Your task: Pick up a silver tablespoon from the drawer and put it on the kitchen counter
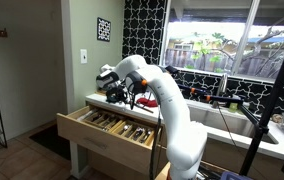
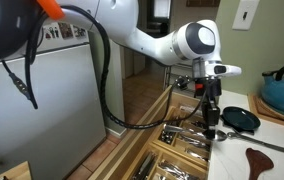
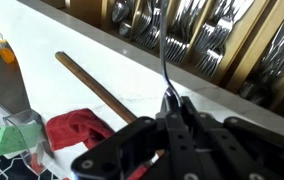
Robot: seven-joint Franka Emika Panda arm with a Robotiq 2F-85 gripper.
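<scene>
Silver tablespoon (image 3: 165, 62) pinched in tool (image 3: 173, 103)

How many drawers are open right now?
1: the drawer, pulled out below the kitchen counter, cutlery showing inside. Others may be out of frame.

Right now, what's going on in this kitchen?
A robot arm's pincer is shut on a thin silver utensil, apparently the spoon, held above the edge where the open drawer of cutlery meets the white kitchen counter. It is not set down yet. A wooden utensil and a red cloth lie on the counter.
</scene>
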